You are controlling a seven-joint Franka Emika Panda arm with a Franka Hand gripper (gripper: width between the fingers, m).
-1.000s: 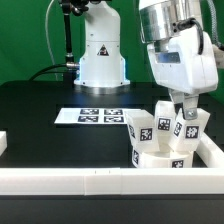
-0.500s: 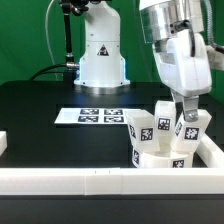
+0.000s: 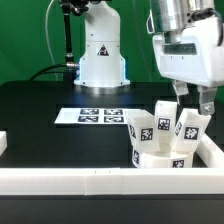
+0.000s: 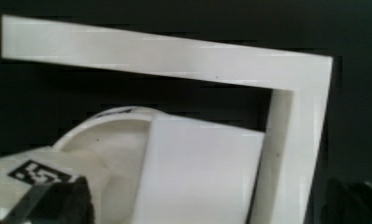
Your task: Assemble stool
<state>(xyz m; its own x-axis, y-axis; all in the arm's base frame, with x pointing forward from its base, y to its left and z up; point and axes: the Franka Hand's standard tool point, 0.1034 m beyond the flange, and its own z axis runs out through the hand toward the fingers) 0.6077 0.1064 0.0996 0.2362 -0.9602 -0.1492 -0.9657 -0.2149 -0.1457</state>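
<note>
**Gripper hangs above the stool in the lower right corner**

At the far left edge of the exterior view, low in the frame, a short white block sits on the black table. Right of it, near the middle, the marker board lies flat on the table in front of the arm's white base. Along the bottom runs the long white border rail, which turns up the right side and fences in the lower right corner.

In that corner stands the stool: the round seat rests on the table with tagged legs rising from it. One leg leans at the left, another leg stands behind, and a third leg is on the right.

Above the right-hand leg, in the upper right of the frame, hangs the gripper. One light grey finger points down just above the legs; whether it touches one cannot be told. The jaws stand open, and nothing is seen gripped.

The wrist view shows the rail's corner, a leg's flat white face and a dark fingertip beside a tag
</note>
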